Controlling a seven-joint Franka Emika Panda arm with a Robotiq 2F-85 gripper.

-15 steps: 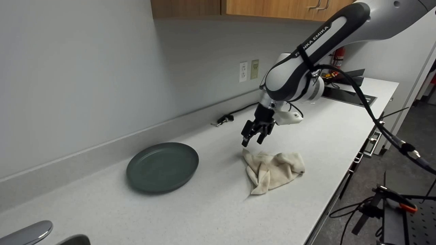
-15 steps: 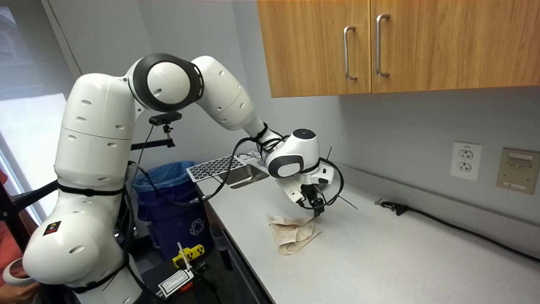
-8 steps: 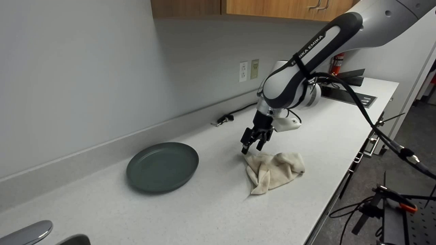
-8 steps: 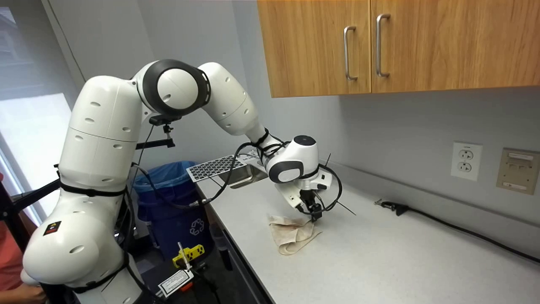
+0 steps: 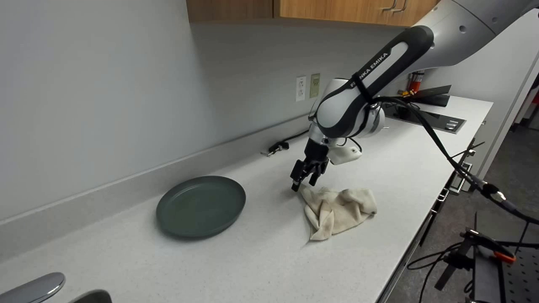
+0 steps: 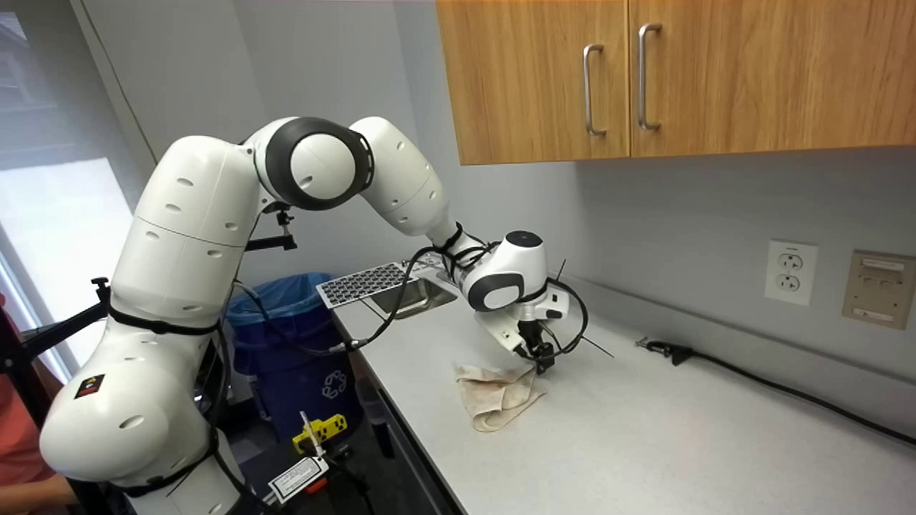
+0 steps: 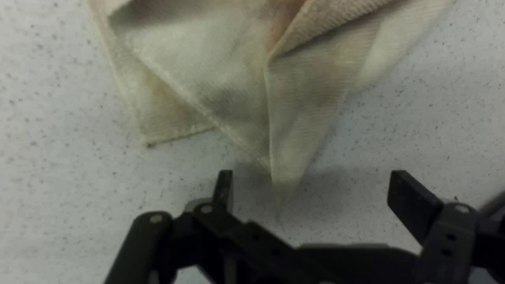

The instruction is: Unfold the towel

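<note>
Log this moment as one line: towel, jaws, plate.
towel: wrinkled, partly folded over, on counter | jaws: open, towel corner between them in wrist view, no grip | plate: apart from towel | unfolding: not yet done

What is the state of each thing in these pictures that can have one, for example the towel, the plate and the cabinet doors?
Towel, wrinkled, partly folded, not gripped.
Jaws, open, with one towel corner showing between them in the wrist view.
Plate, lying flat, face up.
Cabinet doors, shut.
Bin, lined with a blue bag.
</note>
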